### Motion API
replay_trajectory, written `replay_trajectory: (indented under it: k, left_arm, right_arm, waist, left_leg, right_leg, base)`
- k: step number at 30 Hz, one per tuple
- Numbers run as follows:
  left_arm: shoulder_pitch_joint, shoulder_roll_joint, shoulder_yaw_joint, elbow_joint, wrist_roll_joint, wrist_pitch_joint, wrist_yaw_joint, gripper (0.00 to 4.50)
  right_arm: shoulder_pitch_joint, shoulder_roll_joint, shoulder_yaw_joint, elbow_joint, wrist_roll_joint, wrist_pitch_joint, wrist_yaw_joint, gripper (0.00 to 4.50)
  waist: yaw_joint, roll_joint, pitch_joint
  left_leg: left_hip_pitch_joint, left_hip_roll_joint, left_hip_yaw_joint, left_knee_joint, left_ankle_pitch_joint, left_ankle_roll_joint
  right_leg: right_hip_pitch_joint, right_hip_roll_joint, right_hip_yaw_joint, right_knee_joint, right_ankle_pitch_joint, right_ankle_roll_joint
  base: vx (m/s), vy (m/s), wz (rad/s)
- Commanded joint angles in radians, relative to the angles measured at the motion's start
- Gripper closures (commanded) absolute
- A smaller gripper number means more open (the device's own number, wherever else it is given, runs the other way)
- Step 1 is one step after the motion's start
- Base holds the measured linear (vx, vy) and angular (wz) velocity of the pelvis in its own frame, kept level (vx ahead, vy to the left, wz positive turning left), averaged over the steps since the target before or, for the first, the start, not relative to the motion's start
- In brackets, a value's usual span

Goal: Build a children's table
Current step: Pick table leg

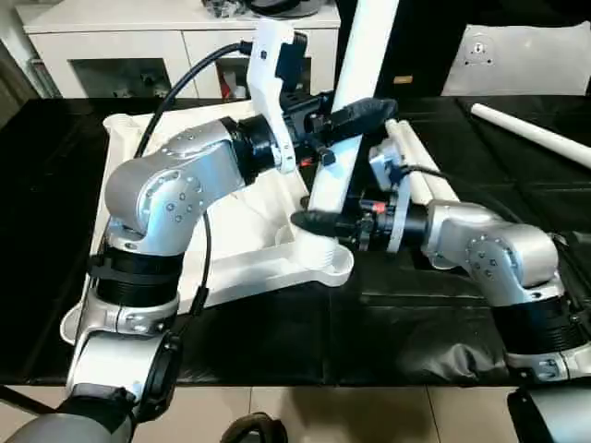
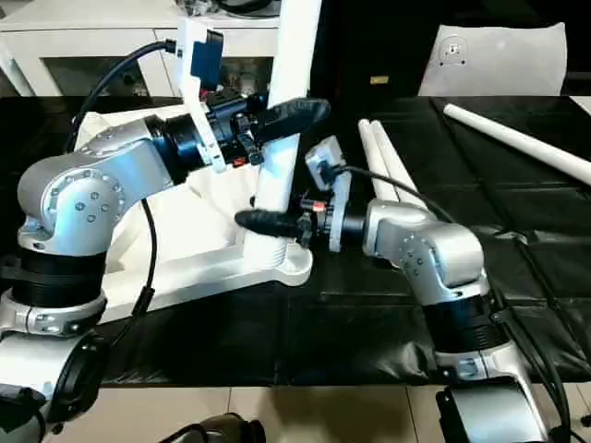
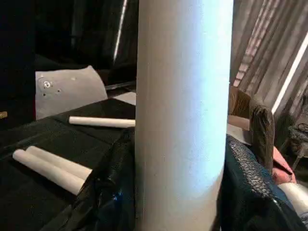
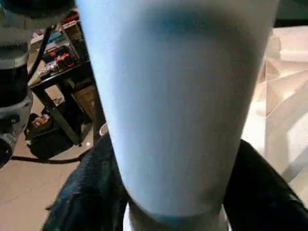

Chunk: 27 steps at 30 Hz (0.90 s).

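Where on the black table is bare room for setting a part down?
Bare black table lies along the near edge, between the tabletop corner and the right arm, and between the paired legs and the lone leg. The corner socket is crowded: both grippers flank the upright leg.

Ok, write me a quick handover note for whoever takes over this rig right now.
Left tool: closed on the upright leg, high up.
Right tool: around the same leg just above the corner socket; grip unclear.
Tabletop: upside down on the black table.
Two spare legs lie side by side behind the right arm, a third further back right.
Done: first leg standing in the near corner socket.
Left: confirm it is seated, then fit the other three.
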Motion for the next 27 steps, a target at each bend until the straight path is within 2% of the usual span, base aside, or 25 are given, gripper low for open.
replay_trajectory:
  k: [1,3,4,7,8,10,12,18,22,23,24,25,26,27]
  left_arm:
    - [-0.01,0.01,-0.005,-0.015,0.008,-0.011,-0.011,2.71]
    - [-0.009,0.012,-0.004,-0.013,0.007,-0.009,-0.018,2.71]
    - [-0.009,0.016,-0.007,-0.013,0.01,-0.01,-0.027,2.71]
    - [-0.011,0.019,-0.009,-0.011,0.013,-0.012,-0.031,2.71]
    - [-0.009,0.023,-0.013,-0.013,0.015,-0.014,-0.038,2.71]
    - [-0.008,0.025,-0.016,-0.015,0.016,-0.016,-0.044,2.71]
    - [-0.006,0.025,-0.017,-0.019,0.013,-0.014,-0.047,2.71]
    - [-0.001,0.022,-0.018,-0.024,0.013,-0.011,-0.05,2.71]
    - [0.0,0.02,-0.016,-0.024,0.015,-0.008,-0.048,2.71]
    - [-0.001,0.019,-0.014,-0.022,0.014,-0.007,-0.046,2.71]
    - [-0.002,0.019,-0.013,-0.021,0.014,-0.007,-0.045,2.71]
    - [-0.002,0.019,-0.012,-0.02,0.015,-0.007,-0.044,2.71]
    - [-0.005,0.019,-0.01,-0.016,0.016,-0.009,-0.046,2.71]
    - [-0.004,0.02,-0.01,-0.016,0.016,-0.009,-0.046,2.71]
  right_arm:
    - [0.001,-0.002,0.004,-0.011,-0.002,0.011,-0.003,1.73]
    - [0.001,-0.002,0.003,-0.012,-0.001,0.014,-0.006,1.73]
    - [0.002,0.001,-0.003,-0.013,0.005,0.018,-0.004,1.73]
    - [0.001,0.003,-0.009,-0.014,0.008,0.021,-0.004,1.73]
    - [0.001,0.006,-0.012,-0.014,0.012,0.021,-0.005,2.0]
    - [-0.001,0.012,-0.019,-0.01,0.017,0.02,-0.008,2.07]
    - [0.0,0.016,-0.023,-0.008,0.019,0.018,-0.011,2.35]
    - [0.003,0.023,-0.028,-0.012,0.026,0.019,-0.008,2.5]
    - [0.006,0.028,-0.03,-0.017,0.029,0.019,-0.005,2.51]
    - [0.008,0.027,-0.027,-0.019,0.022,0.012,-0.005,2.52]
    - [0.008,0.026,-0.025,-0.02,0.02,0.01,-0.005,2.52]
    - [0.009,0.025,-0.022,-0.023,0.015,0.005,-0.003,2.52]
    - [0.007,0.027,-0.02,-0.021,0.008,0.002,-0.01,1.96]
    - [0.006,0.029,-0.022,-0.019,0.007,0.004,-0.013,1.96]
  waist:
    - [-0.002,-0.015,-0.08]
    - [-0.002,-0.011,-0.081]
    - [-0.004,-0.016,-0.08]
    - [-0.002,-0.015,-0.08]
    - [-0.003,-0.014,-0.08]
    - [-0.002,-0.013,-0.081]
    - [-0.003,-0.015,-0.082]
    - [-0.001,-0.014,-0.08]
    - [-0.003,-0.012,-0.082]
    - [-0.003,-0.015,-0.082]
    - [-0.001,-0.01,-0.082]
    - [-0.002,-0.012,-0.082]
    - [-0.002,-0.013,-0.081]
    - [-0.002,-0.012,-0.081]
  left_leg:
    - [0.048,0.158,-0.087,-0.074,-0.111,-0.018]
    - [0.049,0.158,-0.088,-0.075,-0.114,-0.02]
    - [0.05,0.159,-0.087,-0.076,-0.118,-0.021]
    - [0.047,0.156,-0.086,-0.074,-0.116,-0.022]
    - [0.048,0.157,-0.087,-0.074,-0.119,-0.023]
    - [0.048,0.157,-0.087,-0.074,-0.115,-0.022]
    - [0.049,0.158,-0.087,-0.075,-0.11,-0.02]
    - [0.047,0.156,-0.086,-0.073,-0.109,-0.017]
    - [0.05,0.159,-0.087,-0.076,-0.112,-0.022]
    - [0.051,0.158,-0.087,-0.075,-0.107,-0.021]
    - [0.05,0.156,-0.087,-0.074,-0.105,-0.021]
    - [0.048,0.156,-0.086,-0.073,-0.106,-0.021]
    - [0.048,0.156,-0.086,-0.073,-0.11,-0.02]
    - [0.048,0.156,-0.087,-0.073,-0.111,-0.021]
  right_leg:
    - [0.025,-0.171,0.075,-0.065,0.023,-0.208]
    - [0.025,-0.17,0.074,-0.064,0.02,-0.207]
    - [0.024,-0.169,0.075,-0.065,0.019,-0.209]
    - [0.025,-0.172,0.076,-0.065,0.012,-0.212]
    - [0.025,-0.172,0.076,-0.067,0.009,-0.21]
    - [0.025,-0.171,0.075,-0.065,0.013,-0.211]
    - [0.024,-0.169,0.075,-0.062,0.026,-0.211]
    - [0.025,-0.172,0.075,-0.065,0.018,-0.212]
    - [0.023,-0.168,0.074,-0.061,0.023,-0.209]
    - [0.023,-0.169,0.074,-0.059,0.033,-0.212]
    - [0.023,-0.171,0.074,-0.06,0.037,-0.213]
    - [0.024,-0.172,0.075,-0.062,0.039,-0.213]
    - [0.025,-0.173,0.075,-0.063,0.031,-0.213]
    - [0.025,-0.172,0.075,-0.063,0.028,-0.213]
  base:
    - [0.0,0.0,0.0]
    - [0.0,0.0,0.0]
    - [0.0,0.0,0.0]
    - [0.0,0.0,0.0]
    - [0.0,0.0,0.0]
    - [0.0,0.0,0.0]
    - [0.0,0.0,0.0]
    - [0.0,0.0,0.0]
    - [0.0,0.0,0.0]
    - [0.0,0.0,0.0]
    - [0.0,0.0,0.0]
    - [0.0,0.0,0.0]
    - [0.0,0.0,0.0]
    - [0.0,0.0,0.0]
